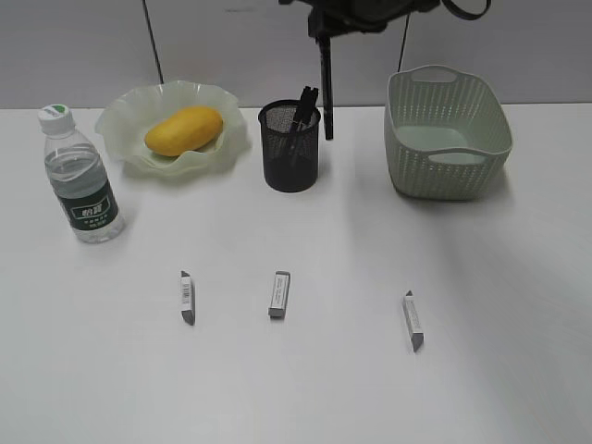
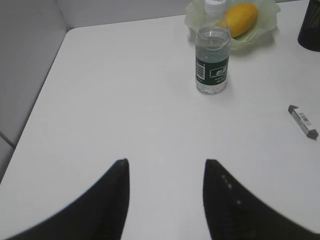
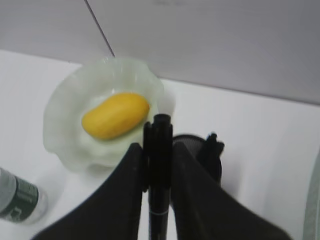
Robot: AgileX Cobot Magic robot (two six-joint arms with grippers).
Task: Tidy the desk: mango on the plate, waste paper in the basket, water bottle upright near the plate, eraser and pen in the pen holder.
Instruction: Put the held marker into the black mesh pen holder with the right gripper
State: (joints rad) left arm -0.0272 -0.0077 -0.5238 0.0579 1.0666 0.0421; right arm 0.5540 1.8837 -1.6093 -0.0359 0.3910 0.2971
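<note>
Water bottle [image 1: 80, 177] dark green label, white print unreadable, erasers' [image 1: 278, 294] barcode-like stripes

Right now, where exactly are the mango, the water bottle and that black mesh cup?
mango [image 1: 184, 129], exterior view, middle of the yellow fruit.
water bottle [image 1: 84, 203], exterior view, on its dark green label.
pen holder [image 1: 290, 157], exterior view, front of the mesh wall.

I see a yellow-orange oval mango [image 1: 184, 129] on a pale translucent green ruffled plate [image 1: 118, 129]. Beside it stands a black mesh pen holder [image 1: 289, 153] and a pale green woven-look plastic basket [image 1: 448, 139].
</note>
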